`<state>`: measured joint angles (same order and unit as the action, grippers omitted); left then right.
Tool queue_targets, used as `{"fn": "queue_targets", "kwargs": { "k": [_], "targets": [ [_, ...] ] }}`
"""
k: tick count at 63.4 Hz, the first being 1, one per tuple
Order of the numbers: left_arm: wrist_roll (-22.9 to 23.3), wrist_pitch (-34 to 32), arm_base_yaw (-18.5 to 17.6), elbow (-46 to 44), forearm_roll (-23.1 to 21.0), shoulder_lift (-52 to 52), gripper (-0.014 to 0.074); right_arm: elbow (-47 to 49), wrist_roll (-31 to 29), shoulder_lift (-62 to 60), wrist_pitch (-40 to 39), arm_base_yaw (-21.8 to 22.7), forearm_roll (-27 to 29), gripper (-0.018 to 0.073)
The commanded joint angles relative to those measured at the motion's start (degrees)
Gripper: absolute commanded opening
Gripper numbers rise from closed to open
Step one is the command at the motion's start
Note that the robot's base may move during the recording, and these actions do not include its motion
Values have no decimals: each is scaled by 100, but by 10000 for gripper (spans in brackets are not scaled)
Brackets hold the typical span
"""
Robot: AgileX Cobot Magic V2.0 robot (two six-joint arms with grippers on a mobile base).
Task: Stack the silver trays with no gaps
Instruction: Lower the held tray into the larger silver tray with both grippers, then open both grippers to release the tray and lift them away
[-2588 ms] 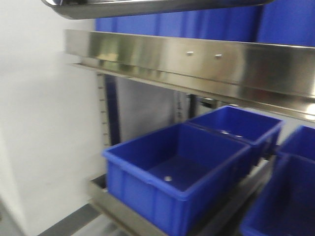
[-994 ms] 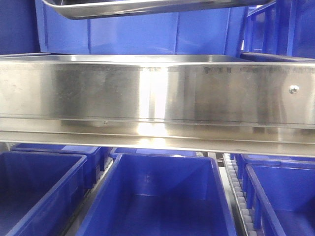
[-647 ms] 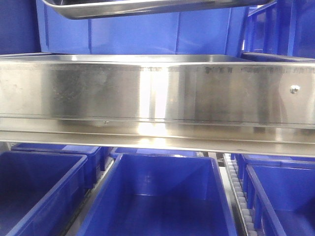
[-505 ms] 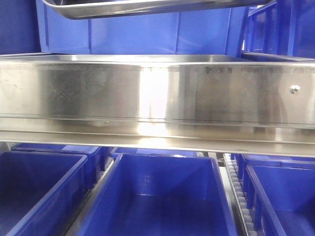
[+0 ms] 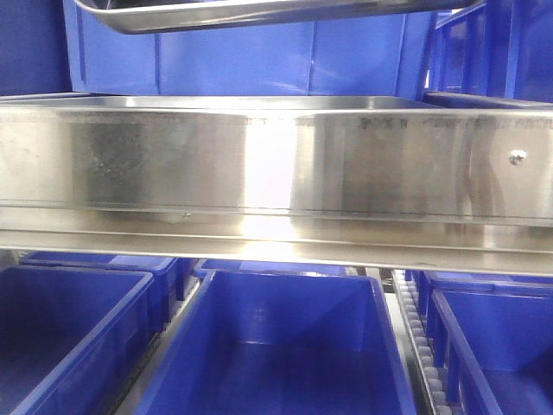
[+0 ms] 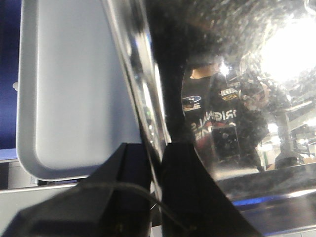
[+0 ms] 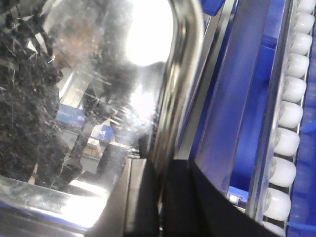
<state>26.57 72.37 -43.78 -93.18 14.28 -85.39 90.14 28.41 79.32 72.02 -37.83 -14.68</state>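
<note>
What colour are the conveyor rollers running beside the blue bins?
White. The rollers show best in the right wrist view, along its right edge.

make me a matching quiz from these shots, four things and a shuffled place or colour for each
1 silver tray
2 steel rail
3 middle blue bin
4 rollers

a white, right edge of right wrist view
b below the steel rail
c top edge of front view
d spans front view, screw at right

Pairs: 1-c, 2-d, 3-b, 4-a
</note>
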Motion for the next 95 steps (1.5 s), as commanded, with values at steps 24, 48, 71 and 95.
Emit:
{"fn": "queue_targets", "kwargs": {
  "k": [24,48,71,95],
  "targets": [
    [-1204,76,1059,-1033,-640,-276,-47,799,-24,705,-541,350,1205,60],
    [-1706,66,1854,-1097,-1290,-1258,-47,1164,-24,1712,-402,684,1436,60],
    [-1766,127,1854,-1097,-1383,-1476,217,1164,-29,1953,-400,831,1419,315],
    [-1795,224,1817,-1097,-1371,-1147,534,1164,-98,1549,-380,804,1397,547]
  ]
}}
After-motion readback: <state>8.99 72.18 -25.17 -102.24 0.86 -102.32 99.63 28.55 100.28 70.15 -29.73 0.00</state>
